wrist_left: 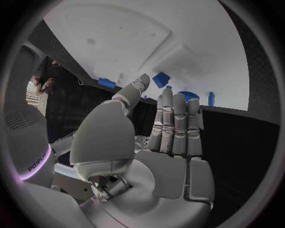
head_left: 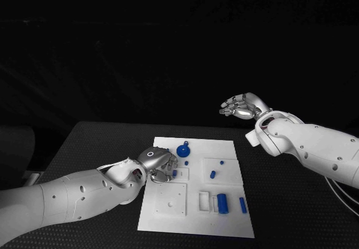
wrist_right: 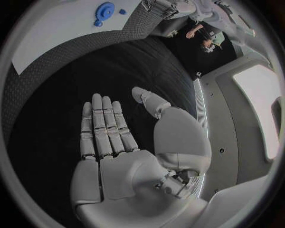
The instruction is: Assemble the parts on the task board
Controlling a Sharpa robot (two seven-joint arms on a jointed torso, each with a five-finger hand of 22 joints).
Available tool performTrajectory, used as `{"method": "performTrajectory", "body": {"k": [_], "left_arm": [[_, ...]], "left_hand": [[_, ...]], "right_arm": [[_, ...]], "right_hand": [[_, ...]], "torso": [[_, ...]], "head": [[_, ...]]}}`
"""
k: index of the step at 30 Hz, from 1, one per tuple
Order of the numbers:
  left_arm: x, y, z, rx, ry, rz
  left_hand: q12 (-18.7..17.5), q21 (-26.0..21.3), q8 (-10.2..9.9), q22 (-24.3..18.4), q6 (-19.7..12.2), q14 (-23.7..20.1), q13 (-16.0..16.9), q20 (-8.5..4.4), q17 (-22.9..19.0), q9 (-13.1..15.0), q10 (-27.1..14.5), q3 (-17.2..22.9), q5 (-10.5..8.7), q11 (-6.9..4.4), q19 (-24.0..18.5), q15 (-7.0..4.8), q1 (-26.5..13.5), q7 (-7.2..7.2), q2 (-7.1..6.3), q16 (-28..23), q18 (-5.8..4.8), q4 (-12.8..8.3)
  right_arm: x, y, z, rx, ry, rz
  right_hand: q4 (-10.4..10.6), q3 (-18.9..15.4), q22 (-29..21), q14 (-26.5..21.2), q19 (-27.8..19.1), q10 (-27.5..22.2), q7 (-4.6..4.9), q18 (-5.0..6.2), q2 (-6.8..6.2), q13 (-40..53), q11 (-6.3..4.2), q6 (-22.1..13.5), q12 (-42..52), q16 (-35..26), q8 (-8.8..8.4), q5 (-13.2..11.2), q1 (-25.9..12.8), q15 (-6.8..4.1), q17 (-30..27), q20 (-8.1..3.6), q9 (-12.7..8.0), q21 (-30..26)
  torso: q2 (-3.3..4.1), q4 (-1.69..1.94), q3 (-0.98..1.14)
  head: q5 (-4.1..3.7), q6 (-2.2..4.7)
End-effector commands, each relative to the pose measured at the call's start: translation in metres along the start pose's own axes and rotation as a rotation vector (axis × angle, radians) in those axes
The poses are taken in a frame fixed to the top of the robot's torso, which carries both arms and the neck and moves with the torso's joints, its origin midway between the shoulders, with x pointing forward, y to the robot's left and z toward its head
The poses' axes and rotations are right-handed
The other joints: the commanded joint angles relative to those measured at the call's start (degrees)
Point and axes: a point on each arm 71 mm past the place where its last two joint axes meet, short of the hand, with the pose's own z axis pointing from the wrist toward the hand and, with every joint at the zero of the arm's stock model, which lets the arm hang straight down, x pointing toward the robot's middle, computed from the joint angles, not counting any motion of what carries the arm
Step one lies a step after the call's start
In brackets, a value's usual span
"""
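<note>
The white task board [head_left: 196, 218] lies in the middle of the table. On it are a round blue part [head_left: 183, 151], a blue cylinder [head_left: 222, 202], a slim blue pin [head_left: 243, 205] and several small blue pieces. My left hand [head_left: 153, 164] hovers at the board's left edge, close to a small blue piece [head_left: 175, 173]. In the left wrist view that left hand [wrist_left: 160, 142] has straight fingers and holds nothing, with a blue block [wrist_left: 161, 79] just beyond its fingertips. My right hand [head_left: 243, 108] is raised far from the board, and in its wrist view the right hand [wrist_right: 118, 142] is stretched out with nothing in it.
The black table [head_left: 97, 145] surrounds the board, with bare room on both sides. Recessed white slots [head_left: 203, 201] and a square plate [head_left: 171, 198] sit in the board's near half. The right wrist view shows the board's corner [wrist_right: 53, 33] with the round blue part [wrist_right: 104, 10].
</note>
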Motion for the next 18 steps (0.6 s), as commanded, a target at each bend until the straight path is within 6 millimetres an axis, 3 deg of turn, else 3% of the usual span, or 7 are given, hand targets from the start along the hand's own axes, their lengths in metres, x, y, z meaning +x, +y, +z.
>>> {"method": "performTrajectory", "body": {"k": [1, 18], "left_arm": [[0.0017, 0.0004, 0.0012, -0.011, 0.017, 0.015], [0.0065, -0.0008, 0.0076, -0.03, 0.042, 0.024]], "left_hand": [[0.46, 0.36, 0.39, 0.32, 0.63, 0.08, 0.14, -2.95, 0.08, 0.14, 0.09, 0.29, 0.48, -0.56, 0.52, -0.41, 0.65, -0.1, 0.36, 0.43, 0.65, 0.45], [1.13, 0.34, 0.64, 0.5, 1.12, 0.17, 0.24, -3.12, 0.11, 0.34, 0.06, 0.82, 0.26, -0.7, 0.8, -0.56, 0.76, -0.31, 0.55, 0.72, 0.55, 1.62]], "right_arm": [[0.0023, 0.002, -0.0001, -0.016, 0.016, 0.002], [0.0034, 0.0027, 0.0, -0.017, 0.019, 0.003]], "right_hand": [[0.05, -0.02, 0.09, 0.02, -0.43, 0.44, -0.06, -0.25, 0.11, -0.01, 0.02, -0.34, -0.23, -0.23, 0.17, 0.3, 0.31, 0.39, -0.06, 0.11, -0.06, -0.36], [0.07, -0.04, 0.11, 0.03, -0.44, 0.48, -0.06, -0.24, 0.13, -0.01, 0.01, -0.32, -0.29, -0.26, 0.18, 0.39, 0.28, 0.4, -0.06, 0.13, -0.07, -0.38]], "torso": [[0.0, 0.01, 0.01], [0.02, -0.01, 0.03]], "head": [[0.0, -0.05], [-0.06, -0.22]]}}
